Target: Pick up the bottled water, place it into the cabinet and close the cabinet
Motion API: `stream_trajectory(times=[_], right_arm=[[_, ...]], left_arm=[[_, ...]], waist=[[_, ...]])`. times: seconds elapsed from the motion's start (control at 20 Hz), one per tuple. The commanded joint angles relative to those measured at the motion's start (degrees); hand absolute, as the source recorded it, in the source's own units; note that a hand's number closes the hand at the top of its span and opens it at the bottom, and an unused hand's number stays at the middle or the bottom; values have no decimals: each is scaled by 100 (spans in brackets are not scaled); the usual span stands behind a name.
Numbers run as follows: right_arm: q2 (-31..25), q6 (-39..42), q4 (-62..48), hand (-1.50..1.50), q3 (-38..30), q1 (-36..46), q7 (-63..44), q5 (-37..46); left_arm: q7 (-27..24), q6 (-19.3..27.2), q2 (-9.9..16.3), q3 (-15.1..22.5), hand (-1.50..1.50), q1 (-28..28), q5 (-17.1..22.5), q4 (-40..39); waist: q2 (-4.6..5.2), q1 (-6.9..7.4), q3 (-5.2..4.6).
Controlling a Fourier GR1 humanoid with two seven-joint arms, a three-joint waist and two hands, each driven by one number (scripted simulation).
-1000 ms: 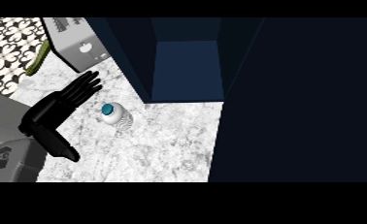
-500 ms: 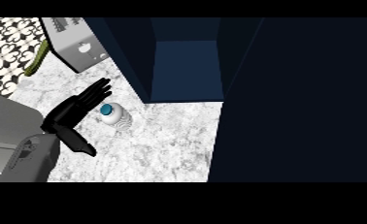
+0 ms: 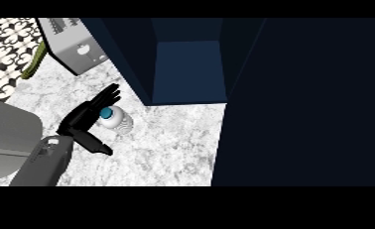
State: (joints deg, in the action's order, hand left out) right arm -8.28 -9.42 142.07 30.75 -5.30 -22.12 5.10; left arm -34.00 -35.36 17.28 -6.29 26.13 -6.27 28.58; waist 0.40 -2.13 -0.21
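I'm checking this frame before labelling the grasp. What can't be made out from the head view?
- Contact: the left robot hand is open beside the bottled water; whether it touches is unclear, since the hand overlaps the bottle's left side.
- Right robot hand: not in view.
- Cabinet interior: dark, with its top cut off by the picture's upper edge.
- Cabinet door: runs past the right edge.
- Grey appliance: cut off at the top.

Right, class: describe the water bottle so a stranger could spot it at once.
Find the open dark-blue cabinet on the marbled counter. Just left of its front corner stands the water bottle, beside the black left hand. It is the only small clear thing with a turquoise cap.
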Motion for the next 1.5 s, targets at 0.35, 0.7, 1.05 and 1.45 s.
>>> stream_trajectory(times=[0.35,0.7,1.05,1.45], right_arm=[[-179,-153,448,-150,188,-64,-174,423],[-225,-256,104,-150,373,-26,83,537],[-339,-304,309,-150,59,96,-183,151],[-563,-410,645,-150,54,22,-366,206]], left_arm=[[-1334,138,-319,-4,-150,406,-165,-1182],[-1664,36,-415,-43,150,548,-77,-1333],[-1651,-497,-422,262,150,748,-229,-1216],[-2856,950,-684,728,150,489,-709,-473]], waist=[[22,-65,-10],[12,-43,-7],[-5,28,3],[-31,68,5]])
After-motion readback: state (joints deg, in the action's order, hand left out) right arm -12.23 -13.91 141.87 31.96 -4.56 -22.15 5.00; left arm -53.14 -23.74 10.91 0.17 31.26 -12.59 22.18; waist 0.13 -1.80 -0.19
